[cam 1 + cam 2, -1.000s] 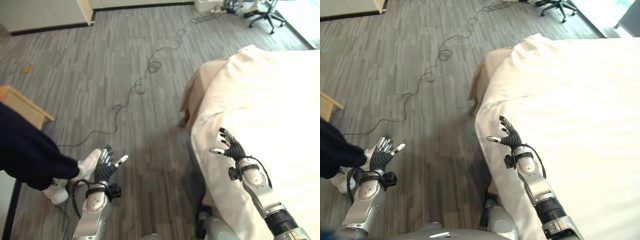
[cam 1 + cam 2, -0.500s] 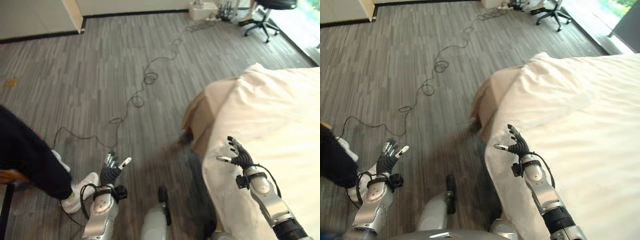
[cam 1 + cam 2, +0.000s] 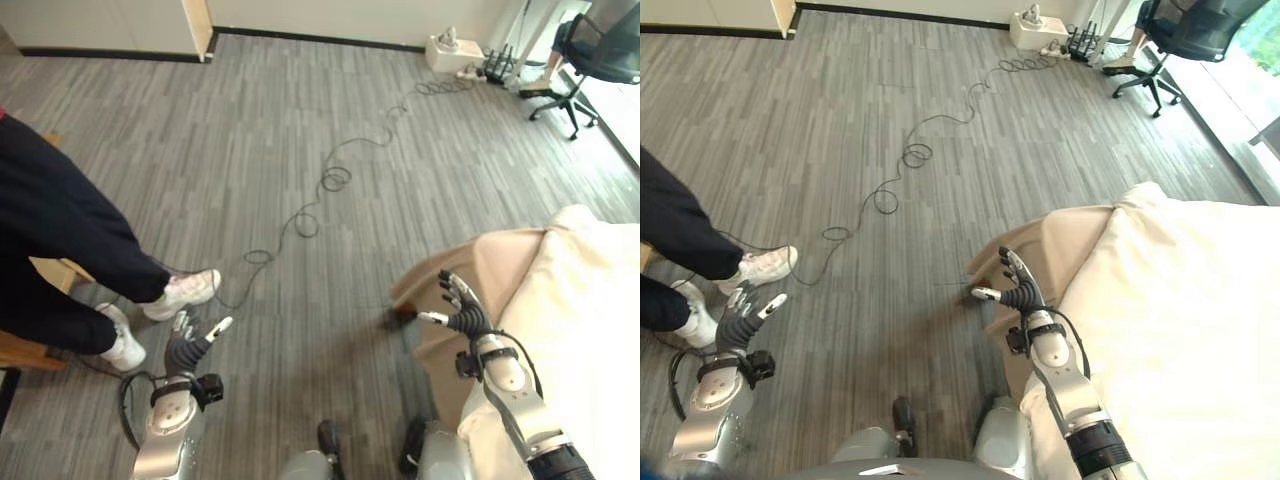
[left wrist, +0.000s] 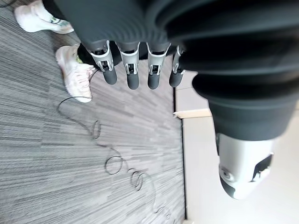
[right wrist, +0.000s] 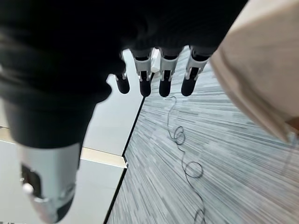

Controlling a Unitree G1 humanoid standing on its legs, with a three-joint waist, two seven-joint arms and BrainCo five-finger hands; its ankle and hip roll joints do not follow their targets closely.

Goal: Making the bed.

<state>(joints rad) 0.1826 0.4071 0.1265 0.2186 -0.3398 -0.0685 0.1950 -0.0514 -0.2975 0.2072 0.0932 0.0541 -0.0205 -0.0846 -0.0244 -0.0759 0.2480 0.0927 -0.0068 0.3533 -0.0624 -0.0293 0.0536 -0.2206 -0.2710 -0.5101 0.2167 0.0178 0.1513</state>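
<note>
The bed is on the robot's right side, with a cream cover spread over the top. At the near corner a tan sheet hangs down toward the grey wood floor. The cover looks a bit bunched up at that corner, so the bed is not neat yet.

The right hand is up in the air just beside the bed corner. Its fingers are straight and spread apart, and it holds nothing. It does not look like it touches the cloth. The left hand is out over the floor, well apart from the bed. Its fingers are straight too, and it is empty.

A person's legs in dark trousers and white shoes are close to the left hand. A long thin cable wiggles across the floor. A black office chair stands far away near the wall.

It looks like the robot is getting into place at the corner of the bed. To do this well, it should stand close to the corner first, so both hands can reach. The left hand needs to come over to the bed, and it should swing carefully, because the person's feet are near. Then each hand should pinch the edge of the cover, a little apart, and pull it flat and even. If only one hand pulls, the cover may go crooked.
</note>
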